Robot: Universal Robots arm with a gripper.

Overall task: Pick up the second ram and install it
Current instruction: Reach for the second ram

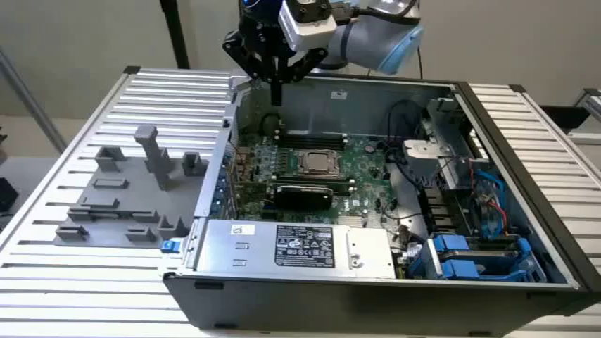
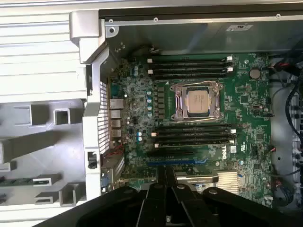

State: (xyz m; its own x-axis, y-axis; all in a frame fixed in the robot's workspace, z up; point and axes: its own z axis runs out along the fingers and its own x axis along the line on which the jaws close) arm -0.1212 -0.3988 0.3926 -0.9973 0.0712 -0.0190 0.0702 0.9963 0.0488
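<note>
The gripper (image 1: 276, 98) hangs above the open computer case (image 1: 376, 296), over the corner at 11 o'clock as the exterior view looks at it. Its fingers (image 2: 165, 179) are drawn together into one narrow dark tip that points straight down, clear of the boards below. The second ram (image 2: 19, 181), a thin green stick, lies flat in a channel of the grey fixture (image 1: 112, 197), outside the case wall and well apart from the gripper. In the exterior view that fixture sits on the slatted bench (image 1: 56, 282) at 9 o'clock from the case. Inside the case the green motherboard (image 1: 362, 162) lies flat with the CPU socket (image 1: 320, 163) near its middle. One bank of long black memory slots (image 1: 314, 139) runs at 12 o'clock from the socket, and another bank (image 1: 302, 189) at 6 o'clock. I cannot tell whether any slot already carries a stick. The silver power supply (image 1: 300, 246) fills the 6 o'clock edge of the case, and blue drive brackets (image 1: 469, 253) sit at 4 o'clock.
</note>
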